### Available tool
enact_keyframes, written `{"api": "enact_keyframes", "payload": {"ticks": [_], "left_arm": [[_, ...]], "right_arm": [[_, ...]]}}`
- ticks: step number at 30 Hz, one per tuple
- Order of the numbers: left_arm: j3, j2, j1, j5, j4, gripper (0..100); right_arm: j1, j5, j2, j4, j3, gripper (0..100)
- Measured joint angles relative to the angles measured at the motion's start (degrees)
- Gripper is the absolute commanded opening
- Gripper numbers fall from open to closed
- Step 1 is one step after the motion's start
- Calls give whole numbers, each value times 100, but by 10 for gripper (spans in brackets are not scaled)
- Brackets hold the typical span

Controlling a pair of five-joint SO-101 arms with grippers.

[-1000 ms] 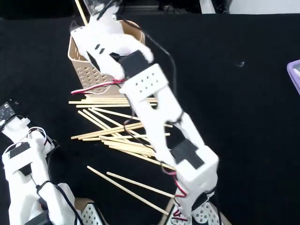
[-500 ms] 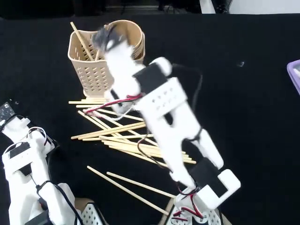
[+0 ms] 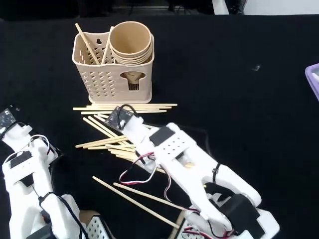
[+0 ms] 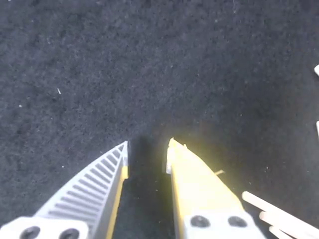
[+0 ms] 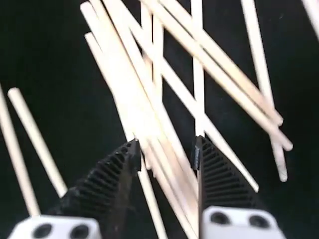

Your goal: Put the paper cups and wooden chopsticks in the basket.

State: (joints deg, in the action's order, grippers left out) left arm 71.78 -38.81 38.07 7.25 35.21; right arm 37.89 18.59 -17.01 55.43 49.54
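— Beige basket (image 3: 112, 82) at the upper left of the high view, on the black surface (image 3: 239, 99). Are the stacked paper cups (image 3: 130, 40) inside it?
— Yes, with a chopstick (image 3: 87, 44) leaning beside them. Most chopsticks (image 3: 102, 142) lie scattered just below the basket.
— Right gripper (image 5: 166, 149)?
— Over that pile, jaws spread, holding nothing.
— Left gripper (image 4: 147, 149)?
— Jaws parted over bare surface, empty.

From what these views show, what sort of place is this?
Probably a robot test bench rather than a kitchen: a black-covered table, the left arm and right arm set at it, and loose chopsticks lying beside a basket that holds cups.
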Motion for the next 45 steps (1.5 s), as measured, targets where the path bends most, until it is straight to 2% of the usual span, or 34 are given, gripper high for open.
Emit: {"api": "enact_keyframes", "payload": {"ticks": [6, 10, 17, 27, 36, 45], "left_arm": [[0, 0, 0, 0, 0, 134], [0, 0, 0, 0, 0, 134], [0, 0, 0, 0, 0, 134], [0, 0, 0, 0, 0, 134], [0, 0, 0, 0, 0, 134], [0, 0, 0, 0, 0, 134]], "right_arm": [[264, 44, 554, -747, 9, 155], [308, 211, 1134, -949, -202, 6], [308, 457, 1257, -721, -519, 11], [308, 457, -308, 26, -519, 11], [343, 431, -589, -510, -527, 11], [598, -9, -580, -624, -2488, 11]]}}
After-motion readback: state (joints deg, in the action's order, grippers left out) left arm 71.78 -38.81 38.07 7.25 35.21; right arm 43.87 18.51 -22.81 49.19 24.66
